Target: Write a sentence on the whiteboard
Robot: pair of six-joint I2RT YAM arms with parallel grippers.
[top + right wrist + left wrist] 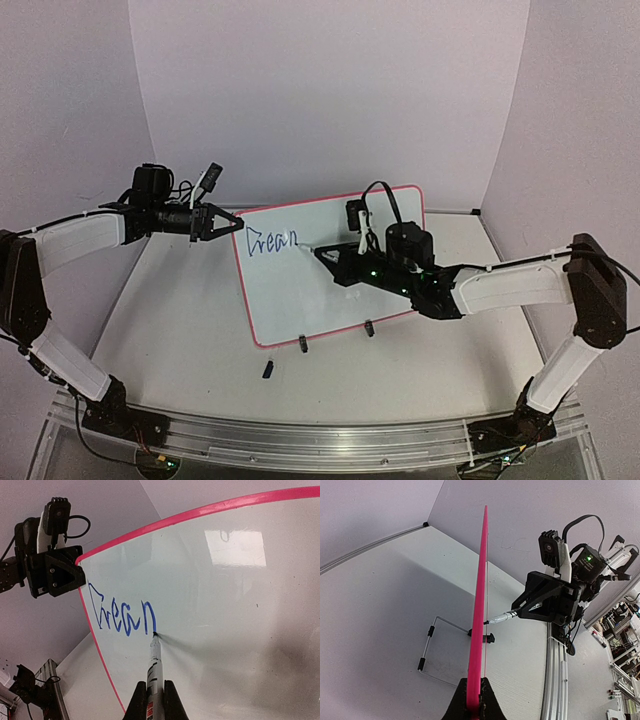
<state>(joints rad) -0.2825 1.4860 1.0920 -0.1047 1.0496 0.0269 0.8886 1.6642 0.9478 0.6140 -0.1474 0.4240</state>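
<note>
— From above, where do we find the whiteboard [300, 300]?
— We see it propped up mid-tabletop [170, 330], leaning back. The left claw [228, 222] pinches its corner at ten o'clock. The right claw [322, 255] reaches in from three o'clock, pressed around a marker [306, 249] that points at the blue writing [272, 241]. A small dark object [268, 370] lies at the board's six o'clock.
— And the left wrist?
— We look along the whiteboard [481, 605] edge-on, running toward twelve o'clock, with the fingers [460, 705] clamped on it at six. A wire stand [432, 645] sits at seven o'clock.
— The right wrist?
— We see the marker [155, 660] rising from six o'clock, its tip touching the foot of the last blue letter. The left claw [75, 572] grips the corner at ten o'clock.
</note>
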